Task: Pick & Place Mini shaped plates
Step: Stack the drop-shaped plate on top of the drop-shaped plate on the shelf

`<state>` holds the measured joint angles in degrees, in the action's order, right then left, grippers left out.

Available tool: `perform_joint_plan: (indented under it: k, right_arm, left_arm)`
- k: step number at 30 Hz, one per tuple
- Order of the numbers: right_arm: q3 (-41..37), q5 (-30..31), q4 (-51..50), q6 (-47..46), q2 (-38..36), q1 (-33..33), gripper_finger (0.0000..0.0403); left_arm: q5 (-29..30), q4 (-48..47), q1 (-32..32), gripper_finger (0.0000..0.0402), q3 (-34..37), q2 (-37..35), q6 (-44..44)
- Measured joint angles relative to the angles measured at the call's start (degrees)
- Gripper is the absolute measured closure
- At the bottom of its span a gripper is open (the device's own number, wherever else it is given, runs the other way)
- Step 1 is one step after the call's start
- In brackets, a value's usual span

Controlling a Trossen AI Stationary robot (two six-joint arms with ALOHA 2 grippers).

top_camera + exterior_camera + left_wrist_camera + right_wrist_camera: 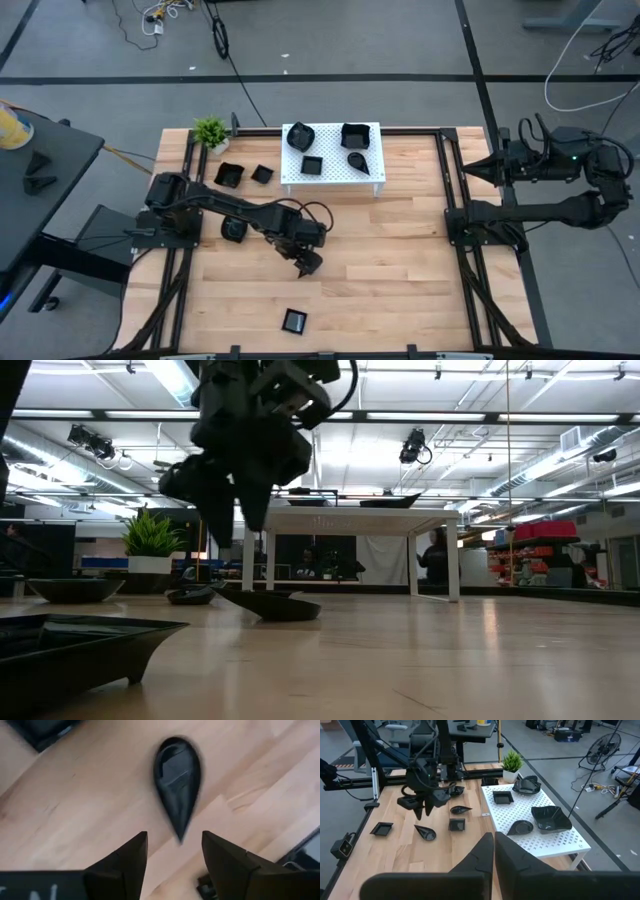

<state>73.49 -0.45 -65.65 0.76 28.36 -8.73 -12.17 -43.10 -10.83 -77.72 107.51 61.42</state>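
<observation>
The left tool [426, 810] hangs just above the bench [400, 270], its fingers [122, 865] about half open and holding nothing. Directly below and just ahead of the fingertips lies a teardrop plate [176, 770], flat on the wood with its pointed end toward the tool.

Step in hand, as judged: either the start of a pick on this plate or the moment just after setting it down; the views do not settle which. A pick calls for lowering the tool so that the fingers straddle the narrow tail or one raised rim, then closing.

The plates are glossy black with shallow raised rims. Four rest on the white perforated stand [372, 168]: two square, one teardrop, one wavy-edged. Other square plates lie on the bare bench, one near the front edge [294, 320].

The right tool [493, 851] is parked at the bench's right side, fingers closed together and empty.
</observation>
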Motion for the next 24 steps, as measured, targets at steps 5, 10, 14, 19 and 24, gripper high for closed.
perform_joint_plan:
  k: [5,10,14,19,24]
  right_arm:
    - [0.0,0.0,0.0,0.0,0.0,0.0,0.0383]
    - [0.0,0.0,0.0,0.0,0.0,0.0,0.0383]
    - [0.0,0.0,0.0,0.0,0.0,0.0,0.0383]
    - [0.0,0.0,0.0,0.0,0.0,0.0,0.0383]
    - [0.0,0.0,0.0,0.0,0.0,0.0,0.0383]
  left_arm:
    - [0.4,1.4,0.0,0.0209,-0.1,1.2,1.0]
    - [0.5,2.4,0.0,0.0209,0.1,2.6,1.2]
    - [0.5,3.1,0.0,0.0209,0.0,3.3,1.4]
    - [0.5,3.8,0.0,0.0209,0.0,3.8,1.3]
    - [0.5,3.6,0.0,0.0209,0.1,3.9,0.9]
